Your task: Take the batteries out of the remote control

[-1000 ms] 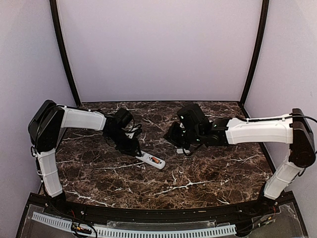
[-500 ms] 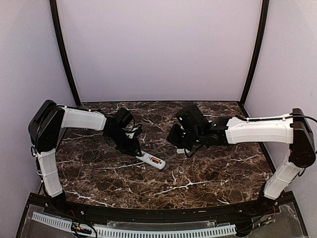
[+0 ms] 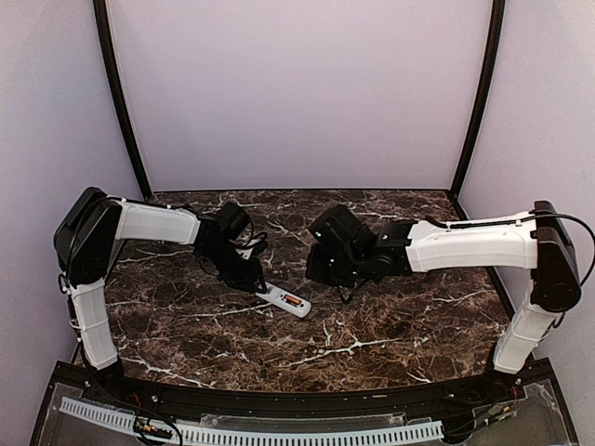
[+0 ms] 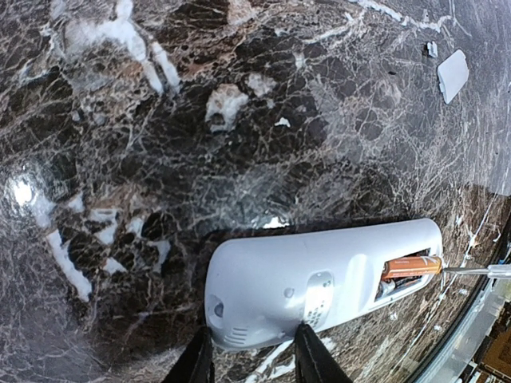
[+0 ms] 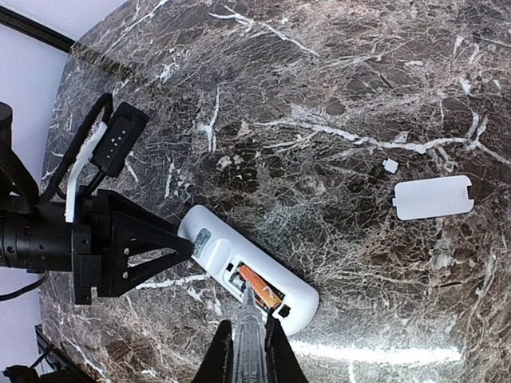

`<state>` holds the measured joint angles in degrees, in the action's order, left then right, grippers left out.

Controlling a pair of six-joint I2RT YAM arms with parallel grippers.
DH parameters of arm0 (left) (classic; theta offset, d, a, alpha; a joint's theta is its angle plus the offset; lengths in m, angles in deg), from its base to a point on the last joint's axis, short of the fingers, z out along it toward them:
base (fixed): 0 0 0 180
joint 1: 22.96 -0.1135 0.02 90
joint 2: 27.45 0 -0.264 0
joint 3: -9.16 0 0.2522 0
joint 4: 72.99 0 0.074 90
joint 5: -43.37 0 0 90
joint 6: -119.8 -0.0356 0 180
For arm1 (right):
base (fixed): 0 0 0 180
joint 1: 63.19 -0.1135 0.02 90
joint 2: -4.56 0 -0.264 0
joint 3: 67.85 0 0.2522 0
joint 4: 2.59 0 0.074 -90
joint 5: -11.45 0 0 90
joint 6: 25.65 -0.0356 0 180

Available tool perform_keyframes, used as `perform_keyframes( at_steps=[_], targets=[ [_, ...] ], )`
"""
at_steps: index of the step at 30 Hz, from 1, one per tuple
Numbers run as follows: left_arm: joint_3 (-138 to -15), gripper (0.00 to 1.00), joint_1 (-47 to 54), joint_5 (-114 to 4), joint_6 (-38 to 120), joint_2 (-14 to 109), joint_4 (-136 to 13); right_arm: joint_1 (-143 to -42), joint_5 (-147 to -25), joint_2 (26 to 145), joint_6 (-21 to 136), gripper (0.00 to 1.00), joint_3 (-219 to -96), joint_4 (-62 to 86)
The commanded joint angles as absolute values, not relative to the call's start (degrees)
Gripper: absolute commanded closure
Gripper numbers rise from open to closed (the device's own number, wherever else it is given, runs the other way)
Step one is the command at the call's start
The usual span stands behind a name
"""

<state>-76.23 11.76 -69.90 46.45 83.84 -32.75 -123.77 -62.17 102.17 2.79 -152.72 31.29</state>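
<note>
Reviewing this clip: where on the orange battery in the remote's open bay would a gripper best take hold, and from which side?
Probably by one end, from above, once that end is levered up. The battery lies lengthwise in the bay of the remote, with walls along both sides, so only its top is exposed. The rod in the right gripper points at it; the left gripper clamps the remote.

— What sits on the worktop [image 3: 400,325], and how many of each?
— One white remote [image 4: 319,275], its back open. One orange battery [image 4: 409,266] shows inside it. One loose white cover [image 5: 433,197] and one tiny white chip [image 5: 390,166].
— And the robot?
— Two arms: a left arm [image 3: 153,223] and a right arm [image 3: 465,243]. One thin clear rod [image 5: 248,315], too.
</note>
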Motion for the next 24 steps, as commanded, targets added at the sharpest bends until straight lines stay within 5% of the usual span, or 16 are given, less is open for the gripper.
perform_keyframes(
  at_steps=[1, 24],
  targets=[
    [-74.7, 0.66, 14.6, -70.3, 45.8, 88.3, -32.2, -125.4, -58.9, 104.2, 4.5, 1.00, -155.5, 33.4],
    [-74.8, 0.67, 14.6, -70.3, 45.7, 88.3, -32.0, -127.8, -56.2, 110.2, 6.9, 1.00, -160.3, 36.3]
  ],
)
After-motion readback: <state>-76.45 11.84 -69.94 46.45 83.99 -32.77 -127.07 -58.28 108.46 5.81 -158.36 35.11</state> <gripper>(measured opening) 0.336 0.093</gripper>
